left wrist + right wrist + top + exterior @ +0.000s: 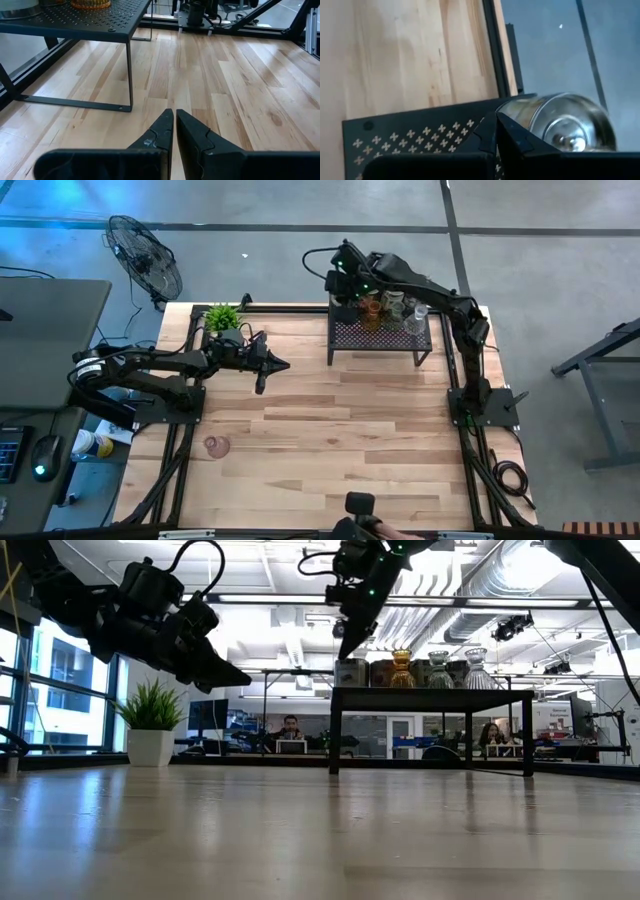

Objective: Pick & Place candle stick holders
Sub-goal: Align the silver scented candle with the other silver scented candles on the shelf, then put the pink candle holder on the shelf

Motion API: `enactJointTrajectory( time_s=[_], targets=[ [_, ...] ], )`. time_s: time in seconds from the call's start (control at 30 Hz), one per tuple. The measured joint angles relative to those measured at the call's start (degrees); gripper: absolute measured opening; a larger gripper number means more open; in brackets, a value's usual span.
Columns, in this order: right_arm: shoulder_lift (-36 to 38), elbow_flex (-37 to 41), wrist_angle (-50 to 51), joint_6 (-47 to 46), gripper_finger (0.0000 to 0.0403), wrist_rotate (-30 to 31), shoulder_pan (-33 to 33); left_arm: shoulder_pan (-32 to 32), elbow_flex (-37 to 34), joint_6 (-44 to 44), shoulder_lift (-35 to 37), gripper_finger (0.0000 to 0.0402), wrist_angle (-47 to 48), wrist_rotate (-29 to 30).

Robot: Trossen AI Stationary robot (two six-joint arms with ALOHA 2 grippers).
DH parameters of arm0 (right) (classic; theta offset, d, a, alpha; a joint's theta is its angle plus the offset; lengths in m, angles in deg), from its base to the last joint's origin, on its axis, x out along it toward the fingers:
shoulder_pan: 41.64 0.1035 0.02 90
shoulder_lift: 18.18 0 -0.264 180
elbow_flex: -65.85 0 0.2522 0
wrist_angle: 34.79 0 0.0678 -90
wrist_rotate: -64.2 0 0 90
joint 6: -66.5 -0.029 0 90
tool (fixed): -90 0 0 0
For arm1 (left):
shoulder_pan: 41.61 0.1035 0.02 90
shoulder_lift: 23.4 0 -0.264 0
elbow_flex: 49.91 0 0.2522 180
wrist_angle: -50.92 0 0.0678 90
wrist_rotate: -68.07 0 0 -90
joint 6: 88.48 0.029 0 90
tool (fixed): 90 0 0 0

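Note:
Several glass candle stick holders stand on the black mesh rack [380, 335]: a silvery one [350, 672] at its far left corner, an amber one [372, 310] and clear ones [440, 668]. A pink holder [215, 445] stands alone on the table at the near left. My right gripper [345, 282] is shut, points down and hangs just over the silvery holder [565, 122]. My left gripper [278, 365] is shut and empty, above the table left of the rack; it also shows in the low view [235, 678]. My right gripper's shut fingertips [495, 122] stand right beside the silvery holder's rim [520, 107], coming from above. I cannot tell whether they touch it. The holder stands upright on the rack.
A green potted plant [222, 317] stands at the far left of the table, close behind my left gripper. The rack's thin legs [129, 75] stand on the wood. Bare wood [350, 440] lies in the table's middle and near part. A fan [145, 260] stands off the table.

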State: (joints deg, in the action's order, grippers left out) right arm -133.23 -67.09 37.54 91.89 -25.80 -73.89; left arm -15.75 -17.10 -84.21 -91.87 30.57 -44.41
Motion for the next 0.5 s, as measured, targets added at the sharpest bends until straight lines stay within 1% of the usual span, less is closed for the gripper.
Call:
enactJointTrajectory(
  time_s=[0.17,0.27,0.3,0.37,0.43,0.5],
  targets=[
    [0.0,0.0,2.5,-1.2,0.0001,-0.1,0.0,0.0,0.0,0.0,0.0,0.0019,0.0,0.2],
    [0.5,0.0,4.9,-2.6,0.0001,-0.6,1.0,0.0,0.0,-1.5,0.0,0.0019,1.5,2.2],
    [0.9,0.0,6.1,-3.2,0.0001,-1.5,1.7,0.0,0.0,-1.6,0.0,0.0019,2.4,2.5],
    [2.0,0.0,6.7,-4.2,0.0,-5.2,3.5,0.0,0.1,-1.7,0.0,0.0019,3.8,2.5],
    [2.4,0.0,5.9,-5.0,0.0,-9.3,5.9,0.0,1.1,-0.9,0.0,0.0019,7.5,0.4],
    [2.3,0.0,4.5,-4.8,0.0,-11.8,8.7,0.0,3.0,0.5,0.3,0.0019,12.8,-1.5]
  ],
)
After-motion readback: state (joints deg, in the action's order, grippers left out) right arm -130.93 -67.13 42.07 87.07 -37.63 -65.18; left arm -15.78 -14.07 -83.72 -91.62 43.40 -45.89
